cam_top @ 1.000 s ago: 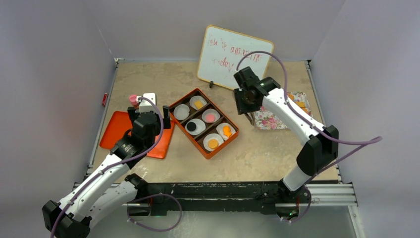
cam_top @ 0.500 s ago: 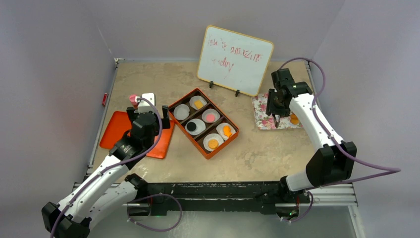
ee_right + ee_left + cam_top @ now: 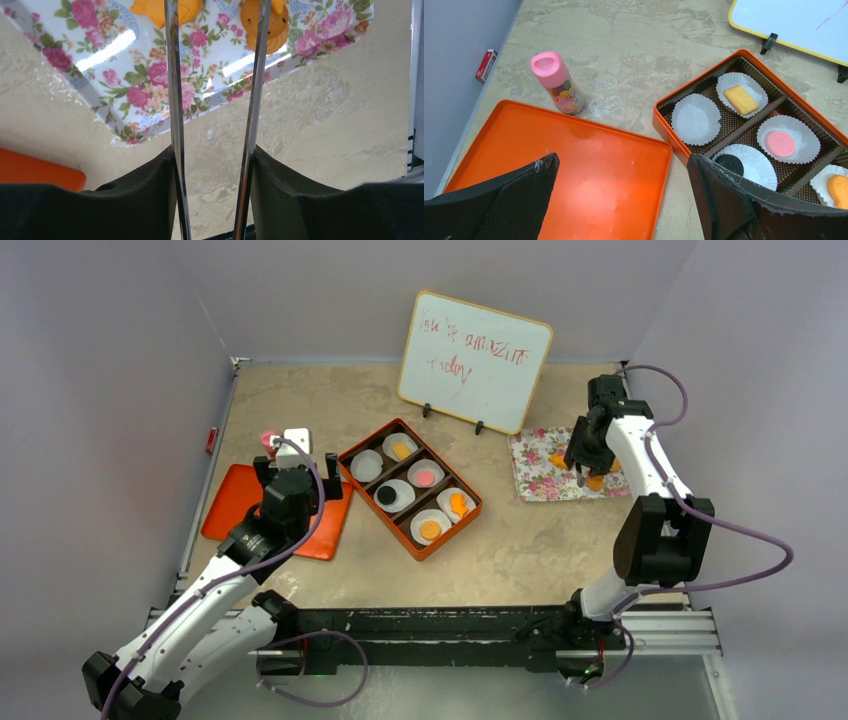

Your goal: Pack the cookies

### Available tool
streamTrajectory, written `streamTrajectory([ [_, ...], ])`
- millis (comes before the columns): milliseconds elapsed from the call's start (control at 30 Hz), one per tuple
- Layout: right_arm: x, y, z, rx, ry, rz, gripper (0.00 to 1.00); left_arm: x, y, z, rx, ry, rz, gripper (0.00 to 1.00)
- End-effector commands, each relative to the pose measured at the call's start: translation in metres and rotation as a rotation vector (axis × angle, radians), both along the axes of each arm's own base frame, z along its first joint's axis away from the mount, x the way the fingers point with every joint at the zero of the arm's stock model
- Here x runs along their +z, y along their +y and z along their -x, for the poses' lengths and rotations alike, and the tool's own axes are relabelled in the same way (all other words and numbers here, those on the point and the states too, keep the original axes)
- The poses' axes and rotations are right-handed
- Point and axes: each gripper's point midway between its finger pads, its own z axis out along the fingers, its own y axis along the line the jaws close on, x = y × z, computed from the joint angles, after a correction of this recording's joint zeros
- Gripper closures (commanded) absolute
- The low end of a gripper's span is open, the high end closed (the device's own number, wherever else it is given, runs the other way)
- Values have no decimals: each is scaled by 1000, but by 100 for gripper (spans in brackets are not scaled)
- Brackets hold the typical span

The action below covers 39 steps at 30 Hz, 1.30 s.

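Observation:
The orange box [image 3: 345,456] holds paper cups with cookies: a yellow-orange one [image 3: 401,450], a pink one [image 3: 425,477], a black one [image 3: 386,496] and two orange ones [image 3: 458,504] [image 3: 430,530]. One cup [image 3: 366,466] is empty. Three orange cookies [image 3: 147,9] [image 3: 277,30] lie on the floral plate [image 3: 540,480]. My right gripper [image 3: 583,466] [image 3: 214,155] is shut on metal tongs [image 3: 173,75], whose blades stand apart above those cookies. My left gripper [image 3: 300,464] [image 3: 623,165] is open and empty over the orange lid [image 3: 574,165].
A whiteboard [image 3: 475,360] stands at the back. A pink-capped bottle [image 3: 556,82] stands behind the lid. A small red box [image 3: 485,65] lies by the left wall. The plate is near the table's right edge.
My right arm has swung right with the tongs, from in front of the whiteboard to above the floral plate. The left arm has barely moved.

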Motion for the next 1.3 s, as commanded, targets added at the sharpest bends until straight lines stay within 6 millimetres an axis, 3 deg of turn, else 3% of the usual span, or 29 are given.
streamTrajectory([
  [0, 9, -10, -24, 12, -59, -11, 48, 9, 2, 0, 6, -28, 15, 1],
  [800, -17, -27, -57, 49, -5, -26, 50, 6, 0, -2, 1, -17, 5, 1],
  [1133, -23, -28, -59, 47, 5, -43, 53, 4, -1, -3, -2, -11, 2, 1],
  [1267, -23, -27, -58, 54, 2, -45, 58, 3, -2, -4, -5, -9, 2, 1],
])
